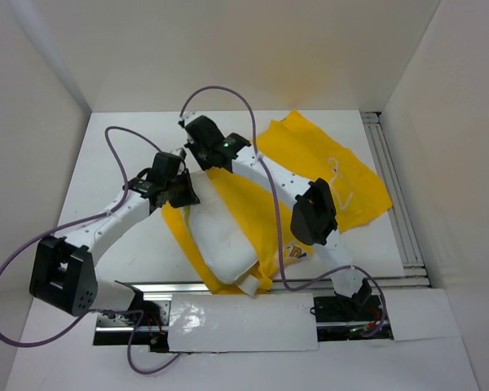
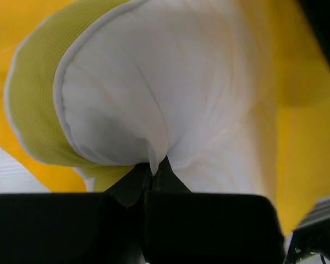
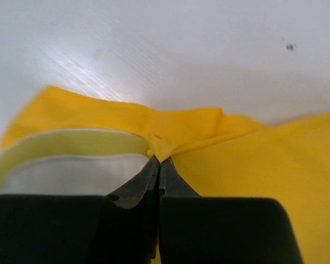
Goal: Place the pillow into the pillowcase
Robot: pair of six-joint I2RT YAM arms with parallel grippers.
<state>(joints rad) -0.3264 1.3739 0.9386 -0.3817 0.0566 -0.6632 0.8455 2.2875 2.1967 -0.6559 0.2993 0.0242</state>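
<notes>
Pillow (image 1: 222, 236) lies across the middle of the tabletop (image 1: 122, 147), its white bulk running from the centre down toward the near edge. It rests on the bright yellow pillowcase (image 1: 334, 175), which shows on both sides of it and fans out toward the far right corner. Most of the pillow is in plain sight on top of the fabric. Whether its far end has entered the case's mouth cannot be told.

At that far end the left tool (image 2: 155, 168) is closed tight on a small pinch of the pillow's white cover, just beside the pale yellow seam. The right tool (image 3: 159, 160) is clamped on a bunched fold of the pillowcase, right next to the pillow's edge, with bare tabletop beyond. The two tools sit close together.

The risks lie in those grips. The left tool appears to hold only a thin fold of soft cover, so a firm pull could let it slip free. If the right tool has caught both layers of the case rather than one, the mouth would stay shut and the pillow would only ride over it. With the wrists this near each other, a crossing move could bring them into contact.
</notes>
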